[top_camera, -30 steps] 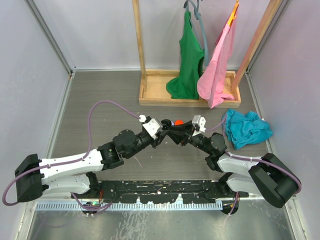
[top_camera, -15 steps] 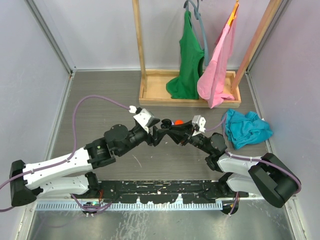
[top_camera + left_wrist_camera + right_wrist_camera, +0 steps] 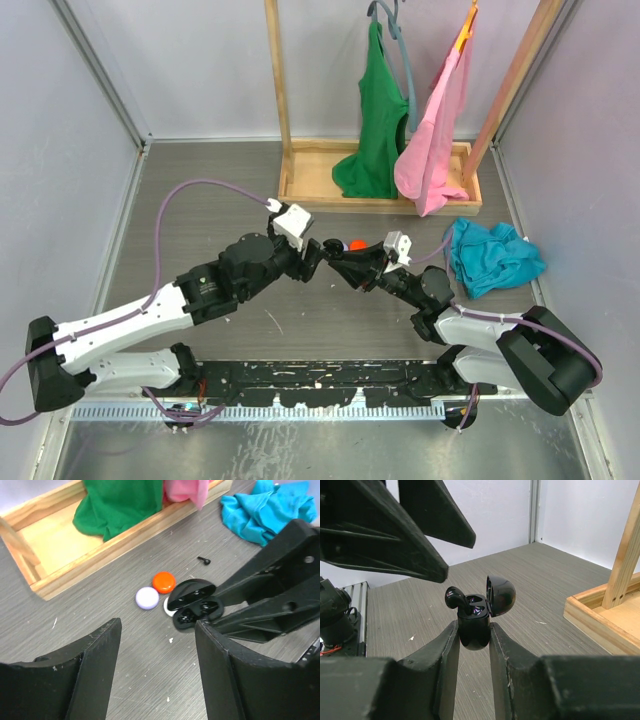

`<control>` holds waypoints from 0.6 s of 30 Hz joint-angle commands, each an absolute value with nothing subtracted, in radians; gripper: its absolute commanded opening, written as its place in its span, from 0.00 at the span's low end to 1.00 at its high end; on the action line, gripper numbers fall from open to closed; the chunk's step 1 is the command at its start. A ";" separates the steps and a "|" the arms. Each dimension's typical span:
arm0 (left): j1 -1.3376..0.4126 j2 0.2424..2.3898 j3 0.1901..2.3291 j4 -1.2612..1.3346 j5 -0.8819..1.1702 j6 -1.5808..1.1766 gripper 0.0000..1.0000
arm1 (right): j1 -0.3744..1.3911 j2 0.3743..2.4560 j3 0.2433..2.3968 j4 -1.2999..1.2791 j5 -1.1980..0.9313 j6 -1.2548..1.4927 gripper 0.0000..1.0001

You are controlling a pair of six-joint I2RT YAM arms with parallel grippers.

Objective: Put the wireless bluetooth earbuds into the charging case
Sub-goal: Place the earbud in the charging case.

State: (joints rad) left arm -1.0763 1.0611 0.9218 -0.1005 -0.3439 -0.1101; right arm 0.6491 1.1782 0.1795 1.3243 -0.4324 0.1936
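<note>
My right gripper (image 3: 473,626) is shut on the black charging case (image 3: 474,622), holding it upright with its lid (image 3: 501,595) open. One black earbud (image 3: 455,598) sits in the case's left slot with its head sticking out. My left gripper (image 3: 157,625) is open and empty, just short of the case (image 3: 192,604), not touching it. A second black earbud (image 3: 203,560) lies on the table beyond the case. From above, the left gripper (image 3: 314,252) and the right gripper (image 3: 338,258) meet tip to tip at mid-table.
An orange disc (image 3: 164,581), a lilac disc (image 3: 147,598) and a white disc (image 3: 168,608) lie on the table by the case. Behind stands a wooden rack base (image 3: 300,190) with a green garment (image 3: 375,120) and a pink one (image 3: 435,130). A blue cloth (image 3: 490,255) lies at the right.
My left gripper has opened and drawn back a little from the case, its arm shifting left. The right gripper stays still, holding the case.
</note>
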 commanded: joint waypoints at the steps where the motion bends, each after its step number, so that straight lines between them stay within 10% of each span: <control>1: -1.023 1.054 0.963 -0.115 -0.298 -0.141 0.63 | 0.651 1.167 0.183 1.394 -0.450 0.183 0.01; 18: -0.951 1.091 0.971 -0.136 -0.086 -0.137 0.66 | 0.652 1.176 0.186 1.410 -0.466 0.198 0.01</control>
